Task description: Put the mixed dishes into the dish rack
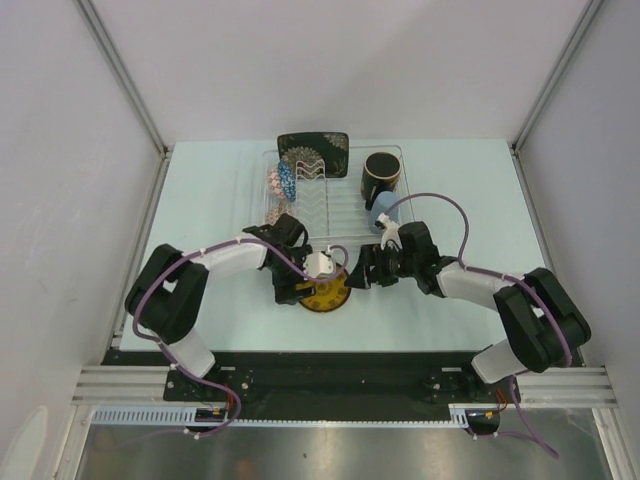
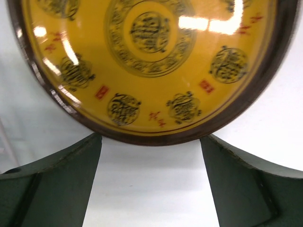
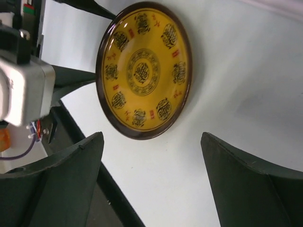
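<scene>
**Both grippers open over the yellow plate; the rest of the dishes are in the rack**

The small yellow plate (image 1: 326, 294) lies flat on the table (image 1: 210, 200), close to the near edge and about midway along it. It is just in front of the dish rack (image 1: 335, 205), which sits in the middle of the table toward the far edge.

The left gripper (image 1: 300, 290) hangs low at the plate's left side. Its jaws are wide apart and hold nothing. In the left wrist view the dark rim of the plate curves just ahead of the two fingertips (image 2: 92, 146). I cannot tell whether they touch it.

The right gripper (image 1: 362, 272) is just to the right of the plate, facing it. Its jaws are also spread wide, with only bare table between them. In its wrist view the plate lies ahead of the fingers and clear of them.

In the rack, the black floral square plate (image 1: 313, 153) stands upright at the far end. The dark mug (image 1: 381, 178) is in the far right part, and the pale blue cup (image 1: 381, 213) is just nearer on the same side. On the left side the blue patterned bowl (image 1: 286, 180) stands on edge, with the beige patterned bowl (image 1: 272, 185) just beside it.
</scene>
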Tool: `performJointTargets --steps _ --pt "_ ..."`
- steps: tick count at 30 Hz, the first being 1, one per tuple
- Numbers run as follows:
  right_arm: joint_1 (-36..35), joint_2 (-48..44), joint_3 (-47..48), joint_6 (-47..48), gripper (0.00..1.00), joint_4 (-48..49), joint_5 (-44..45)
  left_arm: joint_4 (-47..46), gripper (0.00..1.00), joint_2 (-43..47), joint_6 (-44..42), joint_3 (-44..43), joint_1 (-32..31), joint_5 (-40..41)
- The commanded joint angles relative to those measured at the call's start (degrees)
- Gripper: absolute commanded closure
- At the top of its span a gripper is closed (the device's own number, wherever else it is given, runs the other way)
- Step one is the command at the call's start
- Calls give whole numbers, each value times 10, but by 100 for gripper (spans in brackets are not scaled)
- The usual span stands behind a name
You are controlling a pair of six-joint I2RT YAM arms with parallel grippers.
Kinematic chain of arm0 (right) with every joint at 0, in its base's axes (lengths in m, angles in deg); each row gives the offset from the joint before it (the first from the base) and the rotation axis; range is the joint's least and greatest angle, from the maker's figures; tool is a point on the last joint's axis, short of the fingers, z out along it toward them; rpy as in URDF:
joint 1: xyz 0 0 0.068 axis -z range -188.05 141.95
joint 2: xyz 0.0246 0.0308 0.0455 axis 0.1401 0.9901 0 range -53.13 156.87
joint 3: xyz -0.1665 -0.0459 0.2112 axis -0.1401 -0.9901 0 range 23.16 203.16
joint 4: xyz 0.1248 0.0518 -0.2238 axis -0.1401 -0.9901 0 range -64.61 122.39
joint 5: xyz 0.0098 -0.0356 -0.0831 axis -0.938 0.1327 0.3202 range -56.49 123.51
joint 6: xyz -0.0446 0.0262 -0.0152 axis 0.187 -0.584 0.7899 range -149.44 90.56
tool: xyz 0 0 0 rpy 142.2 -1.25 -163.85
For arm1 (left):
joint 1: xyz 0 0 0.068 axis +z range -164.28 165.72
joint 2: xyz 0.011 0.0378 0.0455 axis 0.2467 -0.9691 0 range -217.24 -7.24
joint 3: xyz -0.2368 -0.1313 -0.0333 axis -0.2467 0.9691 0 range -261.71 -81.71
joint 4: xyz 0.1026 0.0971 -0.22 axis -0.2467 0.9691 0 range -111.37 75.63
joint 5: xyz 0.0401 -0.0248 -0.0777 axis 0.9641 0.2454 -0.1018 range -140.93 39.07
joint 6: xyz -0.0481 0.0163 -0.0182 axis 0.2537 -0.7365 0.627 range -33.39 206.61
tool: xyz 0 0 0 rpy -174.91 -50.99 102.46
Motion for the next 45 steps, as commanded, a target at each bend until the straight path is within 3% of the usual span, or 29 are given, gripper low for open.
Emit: performJointTargets --steps 1,20,25,29,36,37,42,43,45 --pt "-10 -13 4 4 12 -18 -21 -12 10 12 -12 21 -27 -10" --pt "-17 63 -56 -18 19 60 -23 -29 10 -28 26 -29 -89 -12" --pt "-13 59 -63 -25 23 69 -20 -46 9 -43 36 -44 -114 -8" --pt "-8 46 -63 -32 27 74 -34 -28 9 -80 73 -112 -141 -26" --pt "-7 3 -53 -38 34 62 -35 -38 10 -89 79 -121 -147 -27" --pt "-6 4 -52 -38 36 60 -35 -39 10 -85 80 -120 -147 -27" --pt "-6 5 -53 -36 66 42 -33 -52 10 -57 84 -95 -146 -18" --pt "-6 4 -53 -35 79 39 -32 -56 10 -52 84 -82 -145 -15" --pt "-5 2 -53 -35 89 33 -32 -66 10 -34 86 -69 -141 -12"
